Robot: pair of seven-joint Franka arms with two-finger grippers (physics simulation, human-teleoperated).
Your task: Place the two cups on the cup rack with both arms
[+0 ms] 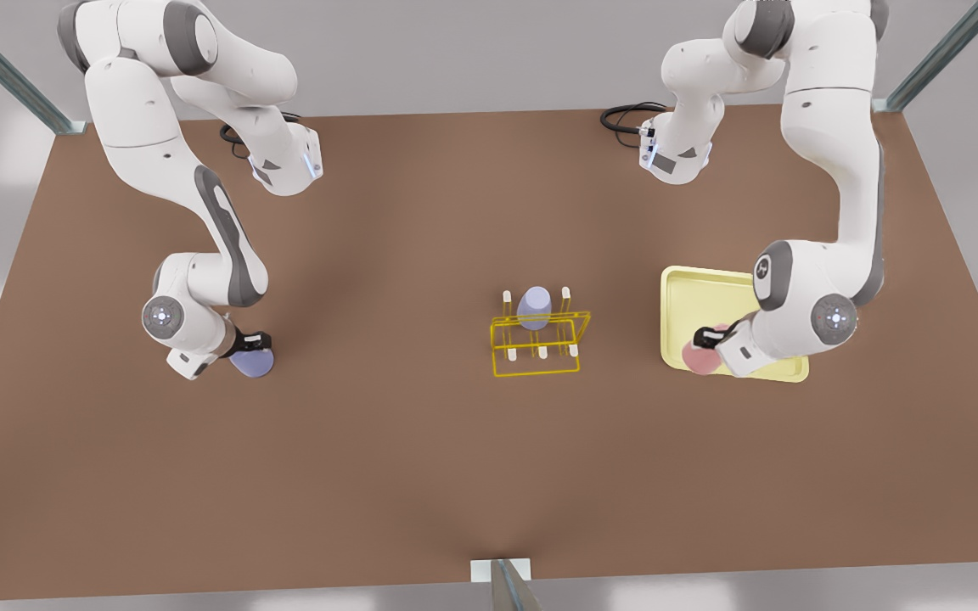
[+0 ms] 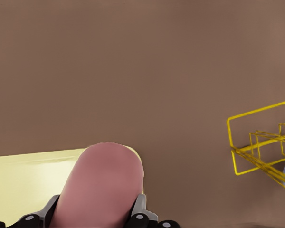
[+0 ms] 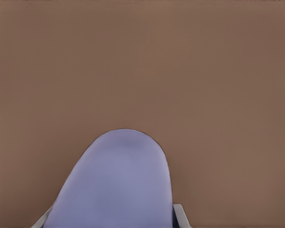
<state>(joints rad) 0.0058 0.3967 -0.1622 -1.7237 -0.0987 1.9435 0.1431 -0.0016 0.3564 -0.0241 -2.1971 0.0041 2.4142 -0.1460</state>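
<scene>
At the front view's center, the cup rack [image 1: 537,341] carries one lavender cup [image 1: 534,307], with open bench [image 1: 421,475] around it. At right, the left gripper [image 1: 704,339] pinches the pink cup [image 1: 700,355] over the pale tray's [image 1: 693,293] lower-left edge; at left, the right gripper [image 1: 253,342] clamps a second lavender cup [image 1: 252,362] over bare bench.

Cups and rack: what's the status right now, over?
Left gripper shut on pink cup over tray. Right gripper shut on lavender cup. Rack holds another lavender cup; path open.

Readable text: none is showing on any surface.
Mark: a small, illegible emblem is sitting on the white jointed arm's [image 1: 829,170] grey joint.
</scene>
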